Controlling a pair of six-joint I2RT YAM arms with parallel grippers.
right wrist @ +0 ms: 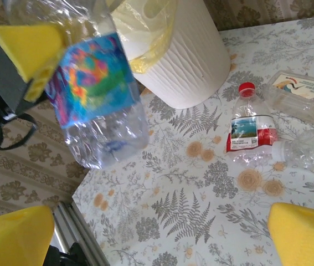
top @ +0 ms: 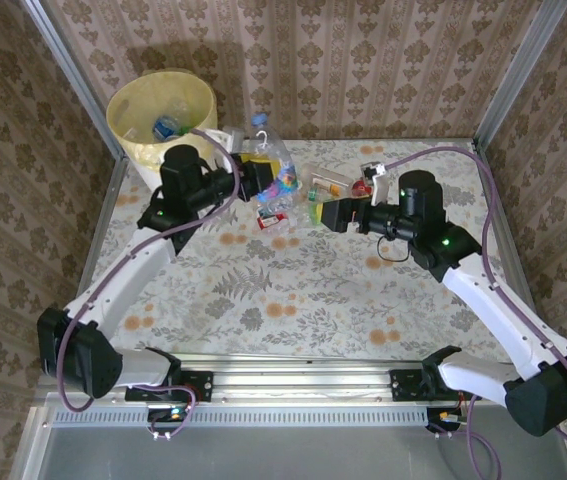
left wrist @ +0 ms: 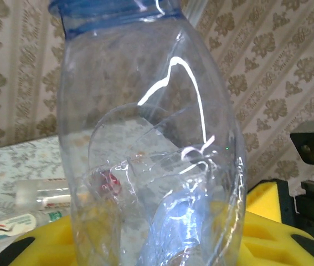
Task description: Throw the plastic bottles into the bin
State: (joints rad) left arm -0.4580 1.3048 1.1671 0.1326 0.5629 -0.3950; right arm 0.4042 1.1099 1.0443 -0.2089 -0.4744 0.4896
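Left wrist, clear dented bottle, blue band above

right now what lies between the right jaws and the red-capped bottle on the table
Nothing: in the right wrist view, bare flowered tablecloth runs from the open right jaws to the red-capped bottle.

Brown damask walls enclose a fern-and-flower printed counter between metal corner posts; light looks soft, perhaps daylight.
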